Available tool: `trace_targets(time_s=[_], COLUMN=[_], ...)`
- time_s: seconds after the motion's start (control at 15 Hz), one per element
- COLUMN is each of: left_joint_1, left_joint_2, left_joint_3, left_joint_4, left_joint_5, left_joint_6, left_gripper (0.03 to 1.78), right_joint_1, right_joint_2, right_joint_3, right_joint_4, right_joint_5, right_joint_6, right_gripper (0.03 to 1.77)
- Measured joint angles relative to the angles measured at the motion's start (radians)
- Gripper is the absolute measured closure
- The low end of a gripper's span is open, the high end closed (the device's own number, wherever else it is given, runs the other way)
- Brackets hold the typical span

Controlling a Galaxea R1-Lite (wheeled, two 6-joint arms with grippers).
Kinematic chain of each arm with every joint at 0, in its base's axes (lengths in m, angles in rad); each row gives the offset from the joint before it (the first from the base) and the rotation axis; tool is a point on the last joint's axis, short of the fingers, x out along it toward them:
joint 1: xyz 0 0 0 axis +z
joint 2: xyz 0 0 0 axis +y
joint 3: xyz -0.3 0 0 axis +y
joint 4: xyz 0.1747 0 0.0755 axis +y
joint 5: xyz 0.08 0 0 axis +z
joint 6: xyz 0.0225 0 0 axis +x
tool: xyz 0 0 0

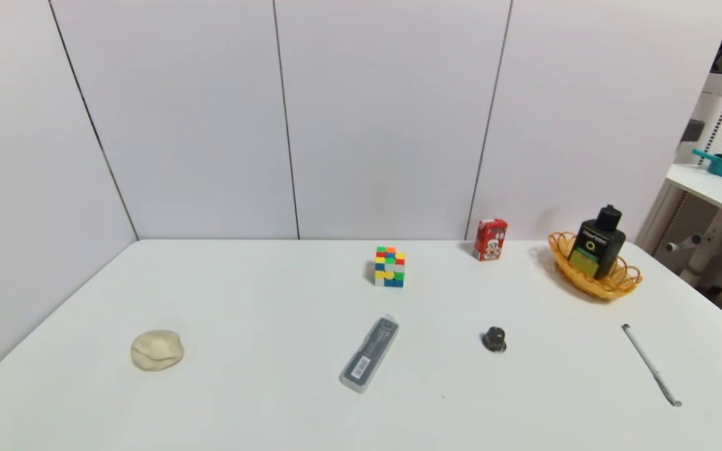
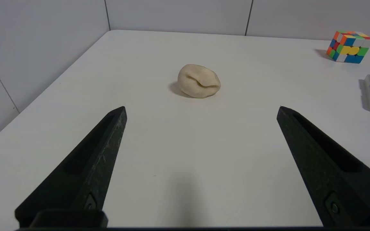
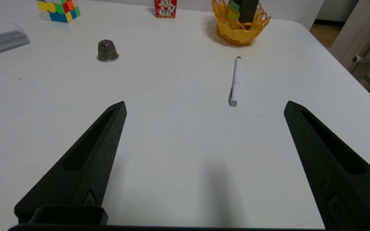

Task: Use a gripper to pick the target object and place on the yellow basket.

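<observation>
The black pump bottle [image 1: 598, 245] with its green label stands upright inside the yellow basket [image 1: 624, 283] at the table's far right. The right wrist view shows the same pair far off, bottle [image 3: 247, 8] in basket [image 3: 236, 33]. Neither arm appears in the head view. My left gripper [image 2: 201, 109] hangs open over bare table near the front left, nothing between its fingers. My right gripper [image 3: 205, 104] is open too, low over the front right of the table, well short of the basket.
On the white table lie a dough lump [image 1: 157, 349], a grey pen case [image 1: 370, 354], a small dark knob [image 1: 494, 339], a white pen [image 1: 651, 364], a colour cube [image 1: 390, 266] and a red carton [image 1: 490, 239]. The table's right edge runs just past the basket.
</observation>
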Motion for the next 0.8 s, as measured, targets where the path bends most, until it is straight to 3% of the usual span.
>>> trace_targets(time_s=[0.33, 0.8], left_joint_1=[0.000, 0.000], left_joint_2=[0.000, 0.000], left_joint_3=[0.000, 0.000], left_joint_4=[0.000, 0.000], left_joint_5=[0.001, 0.000], left_joint_6=[0.000, 0.000], left_gripper=[0.12, 0.12], right_joint_1=[0.000, 0.000], right_joint_2=[-0.065, -0.071], right_joint_3=[0.001, 0.002], right_joint_4=[-0.072, -0.074], right_joint_5=[0.001, 0.002], right_joint_6=[0.006, 0.017], right_gripper=[0.11, 0.11])
